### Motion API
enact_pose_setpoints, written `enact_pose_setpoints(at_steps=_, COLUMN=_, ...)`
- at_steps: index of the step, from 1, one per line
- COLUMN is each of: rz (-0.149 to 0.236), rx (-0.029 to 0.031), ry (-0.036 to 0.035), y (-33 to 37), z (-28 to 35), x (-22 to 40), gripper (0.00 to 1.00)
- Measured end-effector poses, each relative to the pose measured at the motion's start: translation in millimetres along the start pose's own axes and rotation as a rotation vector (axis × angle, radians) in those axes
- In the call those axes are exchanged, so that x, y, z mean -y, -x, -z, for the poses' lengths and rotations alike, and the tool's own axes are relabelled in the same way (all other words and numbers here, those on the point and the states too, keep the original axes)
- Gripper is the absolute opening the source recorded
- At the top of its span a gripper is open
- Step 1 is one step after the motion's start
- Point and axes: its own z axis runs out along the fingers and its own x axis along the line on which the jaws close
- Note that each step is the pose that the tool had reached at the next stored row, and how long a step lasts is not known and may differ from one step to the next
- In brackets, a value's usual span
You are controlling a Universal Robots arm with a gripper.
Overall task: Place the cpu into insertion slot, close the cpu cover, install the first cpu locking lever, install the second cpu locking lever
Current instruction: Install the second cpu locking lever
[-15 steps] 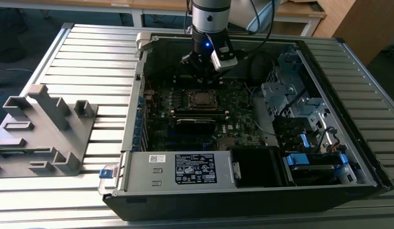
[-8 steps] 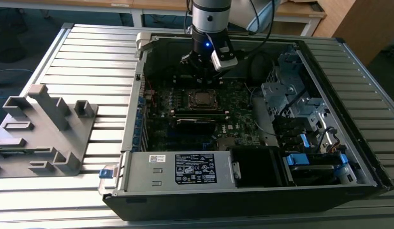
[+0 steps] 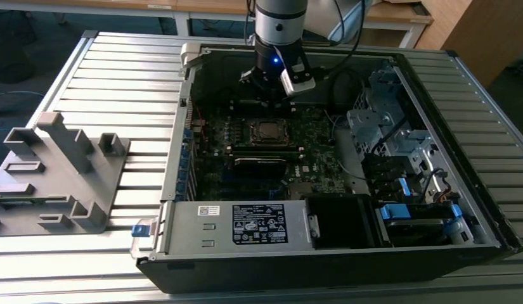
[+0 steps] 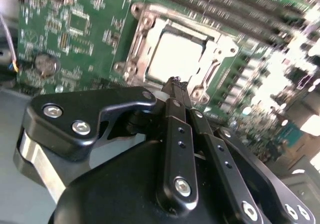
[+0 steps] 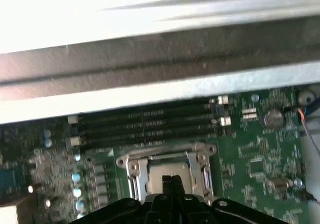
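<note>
Currently the jaws are pressed together with nothing between them that I can see. The gripper (image 4: 175,81) hangs just above the socket, its tips over the near edge of the cpu (image 4: 175,54).

Status as I read it:
- The cpu sits flat in the insertion slot, its silver top showing in both wrist views (image 5: 162,171). Step one looks done.
- The cpu cover (image 4: 136,49) lies down around the chip, which shows through the cover's window. It looks closed rather than tipped up, so step two probably counts as done.
- Locking levers: I can't tell from either wrist view whether either one is hooked, so I treat both as open items.

Further out, the green motherboard (image 4: 75,29) surrounds the socket, and the black memory slots (image 5: 145,126) run just beside it. In the exterior view the arm reaches down into the open computer case (image 3: 172,158), with the gripper (image 3: 265,88) above the socket (image 3: 267,132).

Writing: the power supply (image 3: 236,225) along the near side of the case carries a black label (image 3: 259,223) with white print, too small to make out. There are white markings on the board too, but none are legible.

A grey fixture (image 3: 58,171) sits on the slatted table (image 3: 117,76) on the exterior view's left, well apart from the case.
</note>
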Motion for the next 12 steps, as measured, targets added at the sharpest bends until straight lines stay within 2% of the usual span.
enact_pose_setpoints(at_steps=5, rz=0.001, rx=-0.0014, ry=0.0093, y=0.3, z=0.1, x=2.0, gripper=0.1)
enact_pose_setpoints(at_steps=12, rz=0.009, rx=-0.0016, ry=0.0099, y=1.2, z=0.1, x=7.7, gripper=0.1)
